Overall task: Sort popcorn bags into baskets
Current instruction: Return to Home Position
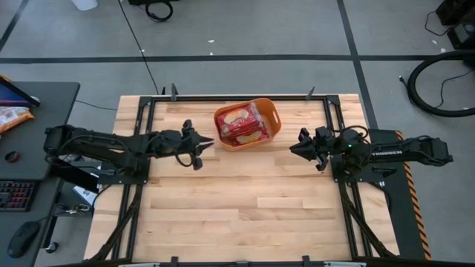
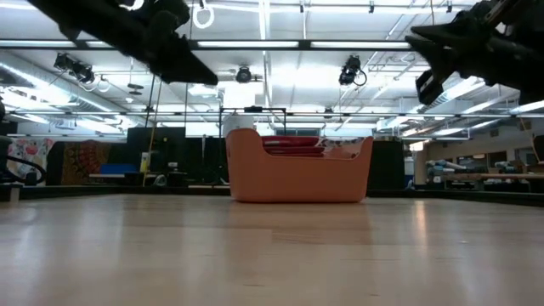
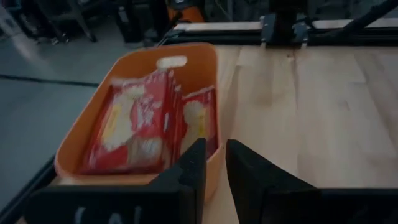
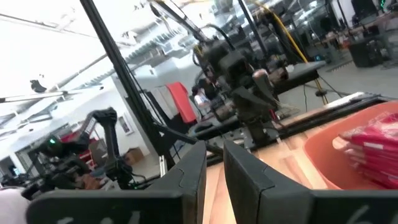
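The near half of the desk (image 1: 245, 215) is open wood, running between the black rails (image 1: 349, 215) along its two sides. The front edge is well apart from both arms.

Farther in, around mid-depth, the left hand (image 1: 208, 144) and the right hand (image 1: 294, 148) point toward each other across a gap of bare wood. In the low view both hang above the desk, higher than the tub's rim, with free air beneath them. The left hand's fingers (image 3: 189, 174) are drawn nearly together, with only a thin slit between them, and they pinch nothing. Their tips sit just beside the tub's near left corner without touching it. The right hand's fingers (image 4: 249, 174) are pressed equally close and grip nothing. This hand is farther from the tub, on its right side.

Beyond the hands, the orange tub (image 1: 276, 119) stands near the middle of the desk's far edge, turned slightly askew. All the popcorn bags (image 1: 241, 124) in view are inside it, packed side by side and filling most of it. Their red tops show at rim height in the low view. The print on the bags and the white lettering on the right arm (image 1: 393, 152) are too small to read.

Past the far rail lies grey floor (image 1: 245, 30).
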